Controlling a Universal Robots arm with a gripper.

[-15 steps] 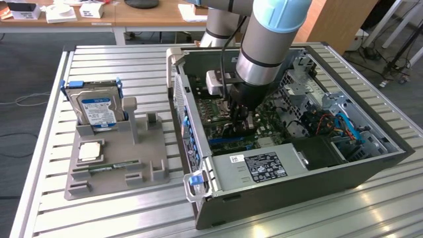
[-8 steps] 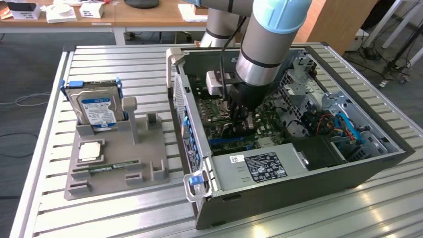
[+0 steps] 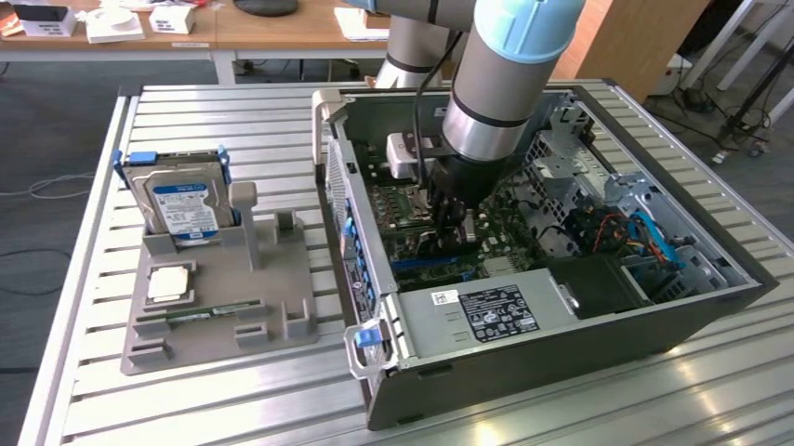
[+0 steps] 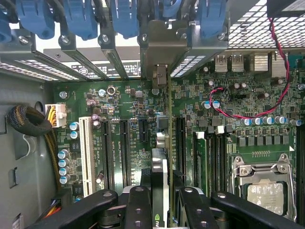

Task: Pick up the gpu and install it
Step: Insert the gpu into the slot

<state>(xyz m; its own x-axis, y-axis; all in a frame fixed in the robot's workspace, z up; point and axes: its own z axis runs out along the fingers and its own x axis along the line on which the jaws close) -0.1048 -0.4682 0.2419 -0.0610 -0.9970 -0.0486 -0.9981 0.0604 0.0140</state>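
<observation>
My gripper reaches down inside the open computer case, over the green motherboard. In the wrist view the gripper is shut on the gpu, a thin dark card seen edge-on between the black fingers. The card stands upright above the motherboard, among the long black expansion slots. Its silver bracket sits against the case's rear slot openings, under the blue latches. I cannot tell whether the card's edge sits in a slot.
A grey holder beside the case, toward the exterior view's left, carries the blue-railed hard drive, a white chip and a green memory stick. Inside the case are the power supply, the processor socket and red-black wires.
</observation>
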